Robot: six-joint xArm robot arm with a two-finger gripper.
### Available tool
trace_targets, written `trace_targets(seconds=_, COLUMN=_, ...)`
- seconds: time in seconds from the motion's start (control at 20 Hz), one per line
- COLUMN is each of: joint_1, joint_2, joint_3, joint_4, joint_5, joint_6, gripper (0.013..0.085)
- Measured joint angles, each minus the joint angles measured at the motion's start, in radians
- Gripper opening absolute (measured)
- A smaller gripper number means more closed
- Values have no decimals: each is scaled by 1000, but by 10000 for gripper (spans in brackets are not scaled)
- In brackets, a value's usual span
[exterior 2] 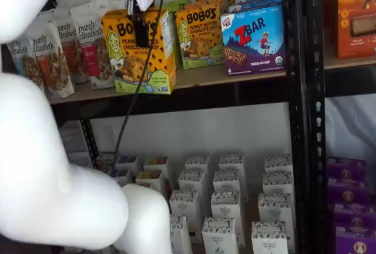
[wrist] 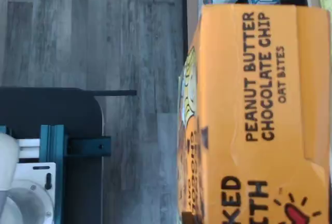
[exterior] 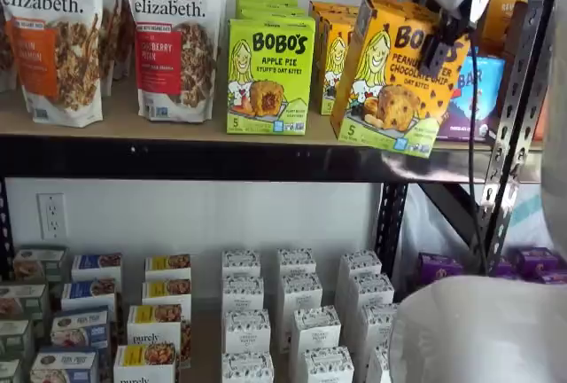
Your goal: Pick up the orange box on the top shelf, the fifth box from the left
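Upright, the orange box [exterior: 397, 77] faced front but leaned, its base at the top shelf [exterior: 177, 126] edge; the claw [exterior: 440, 46] was clamped on it.

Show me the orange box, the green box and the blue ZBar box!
Orange box [exterior: 390, 82]: shelf view, front face.
Green box [exterior: 269, 77]: shelf view, front face.
ZBar box [exterior 2: 254, 39]: shelf view, front face.

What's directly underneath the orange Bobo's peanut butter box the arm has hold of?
The orange box is tilted in the end effector. Its lower front edge hangs over the top shelf rail; its rear underside is hidden, so whether it touches the board cannot be told.
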Motion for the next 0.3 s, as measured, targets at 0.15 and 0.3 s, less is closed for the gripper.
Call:
trace_targets(seconds=0.15, joint_1=-12, joint_2=-21, joint_3=13, joint_4=8, joint_5=15, joint_6=-6, gripper=370)
trace_targets(seconds=0.3, joint_1=-28, joint_2=-34, joint_3=18, joint_4=21, joint_5=36, joint_6=-13, gripper=370)
